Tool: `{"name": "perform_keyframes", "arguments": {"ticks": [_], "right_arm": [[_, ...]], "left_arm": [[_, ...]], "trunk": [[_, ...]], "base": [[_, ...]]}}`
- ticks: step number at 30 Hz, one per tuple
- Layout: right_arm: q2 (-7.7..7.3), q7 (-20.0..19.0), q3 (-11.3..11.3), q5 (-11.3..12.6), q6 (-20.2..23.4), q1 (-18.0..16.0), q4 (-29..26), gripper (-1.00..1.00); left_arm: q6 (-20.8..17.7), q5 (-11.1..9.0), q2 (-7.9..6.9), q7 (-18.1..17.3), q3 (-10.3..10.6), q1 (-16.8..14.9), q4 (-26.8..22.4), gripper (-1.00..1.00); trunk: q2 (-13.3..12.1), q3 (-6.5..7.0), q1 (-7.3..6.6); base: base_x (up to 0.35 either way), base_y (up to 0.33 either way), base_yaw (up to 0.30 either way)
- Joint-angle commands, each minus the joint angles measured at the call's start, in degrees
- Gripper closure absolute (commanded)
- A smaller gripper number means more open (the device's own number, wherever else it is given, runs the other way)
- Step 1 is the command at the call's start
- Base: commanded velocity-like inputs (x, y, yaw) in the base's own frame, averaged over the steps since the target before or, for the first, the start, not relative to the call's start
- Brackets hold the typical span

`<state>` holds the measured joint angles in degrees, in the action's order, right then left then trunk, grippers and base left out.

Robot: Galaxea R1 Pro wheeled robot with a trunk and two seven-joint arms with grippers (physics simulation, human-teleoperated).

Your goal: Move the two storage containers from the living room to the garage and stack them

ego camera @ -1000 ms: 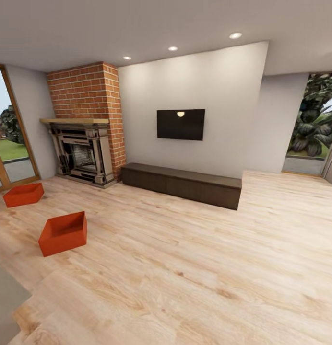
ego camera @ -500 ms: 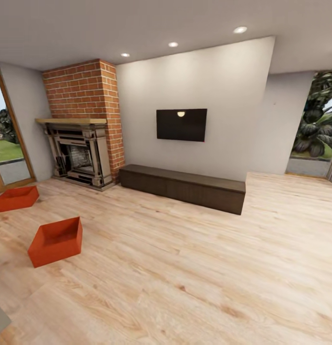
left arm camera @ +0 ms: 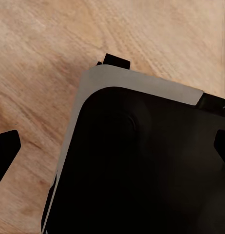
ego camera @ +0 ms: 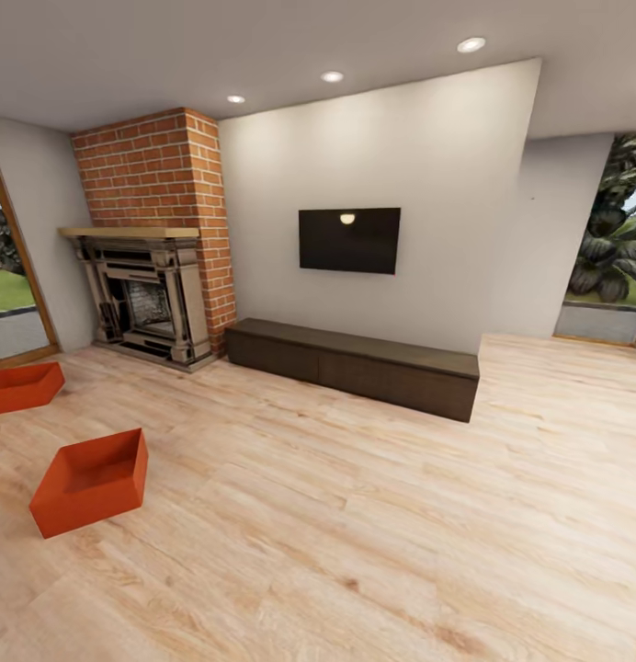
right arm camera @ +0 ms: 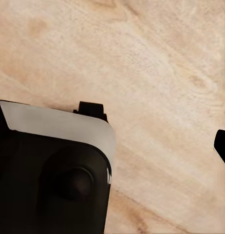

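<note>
Two unlabelled storage containers (ego camera: 88, 483) (ego camera: 22, 387) on wood floor (ego camera: 355, 515); hands' state unclear.

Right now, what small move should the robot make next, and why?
Probably turn the base left and roll toward the nearer storage container. Both red-orange bins, including the farther storage container, sit on the wood floor at the head view's left edge, beyond reach, near the brick fireplace.

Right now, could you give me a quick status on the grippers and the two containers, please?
Left gripper open over the robot's base, empty; right cannot tell. Both storage containers on the wood floor near the fireplace. Nothing between us and them.
</note>
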<state>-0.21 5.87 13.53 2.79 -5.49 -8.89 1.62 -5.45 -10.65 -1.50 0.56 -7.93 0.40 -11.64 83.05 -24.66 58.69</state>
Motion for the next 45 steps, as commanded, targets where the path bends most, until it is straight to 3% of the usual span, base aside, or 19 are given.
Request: {"name": "perform_keyframes", "arguments": {"ticks": [1, 31, 36, 45], "right_arm": [[0.01, 0.1, 0.4, 0.3, -0.4, -0.1, 0.2, -1.00], [-0.40, -0.6, 0.0, 0.4, -0.6, -0.1, 0.2, -1.00], [-0.40, -0.7, -1.4, 0.4, -0.8, -0.1, 0.2, -1.00], [-0.40, -0.6, -1.6, 0.4, -0.4, -0.1, 0.2, -1.00]], "left_arm": [[-0.4, -0.6, 0.01, 0.1, -0.1, 0.0, -0.2, -1.00], [-0.2, -0.6, 0.01, 0.1, -0.1, 0.0, -0.2, -1.00], [-0.2, -0.6, 0.01, 0.1, -0.1, 0.0, -0.2, -1.00], [-0.3, -0.6, 0.01, 0.1, -0.1, 0.0, -0.2, -1.00]], "trunk": [[0.0, -0.05, 0.04], [0.0, -0.05, 0.04], [0.0, -0.05, 0.04], [0.0, -0.05, 0.04]], "base": [[0.334, 0.000, 0.000], [0.334, 0.000, 0.002], [0.334, 0.000, 0.183], [0.334, 0.000, 0.264]]}}
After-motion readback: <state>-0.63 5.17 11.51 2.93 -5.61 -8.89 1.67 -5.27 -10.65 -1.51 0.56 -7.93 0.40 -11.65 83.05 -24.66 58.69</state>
